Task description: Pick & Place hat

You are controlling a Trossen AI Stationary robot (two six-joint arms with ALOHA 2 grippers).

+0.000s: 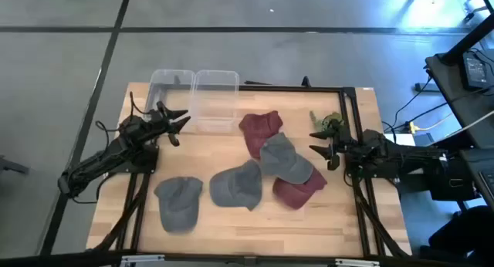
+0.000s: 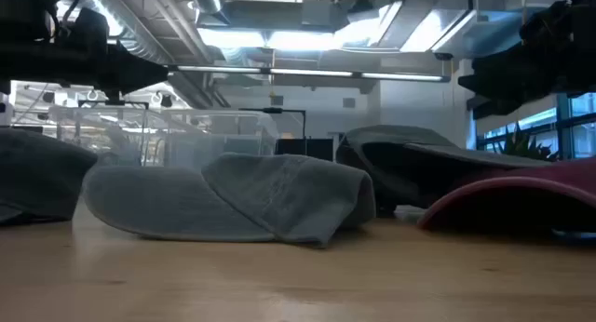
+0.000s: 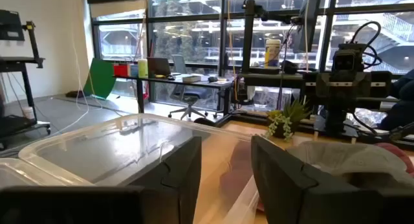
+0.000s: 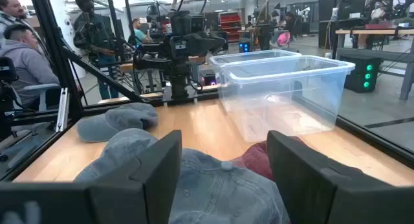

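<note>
While both fingers (image 3: pixel 178 179) (image 4: pixel 152 169) gape, seemingly holding nothing

The wooden surface (image 1: pixel 255 221) stands on a grey concrete floor (image 1: pixel 69 74) crossed by dark seams. Cables (image 1: pixel 421 120) trail over the floor beside dark equipment on one side. Overhead, long strip lights (image 2: pixel 307 73) and silver ducts (image 2: pixel 168 33) hang beneath an open ceiling. Tall windows (image 3: pixel 187 30) with dark frames fill one wall and look out on another glazed building. In front of them stand a desk (image 3: pixel 174 81), an office chair (image 3: pixel 187 107) and a green screen (image 3: pixel 100 78). A small potted plant (image 3: pixel 284 120) sits near the surface's edge. On the opposite side, several people (image 4: pixel 26 56) sit or stand among racks and workbenches.
</note>
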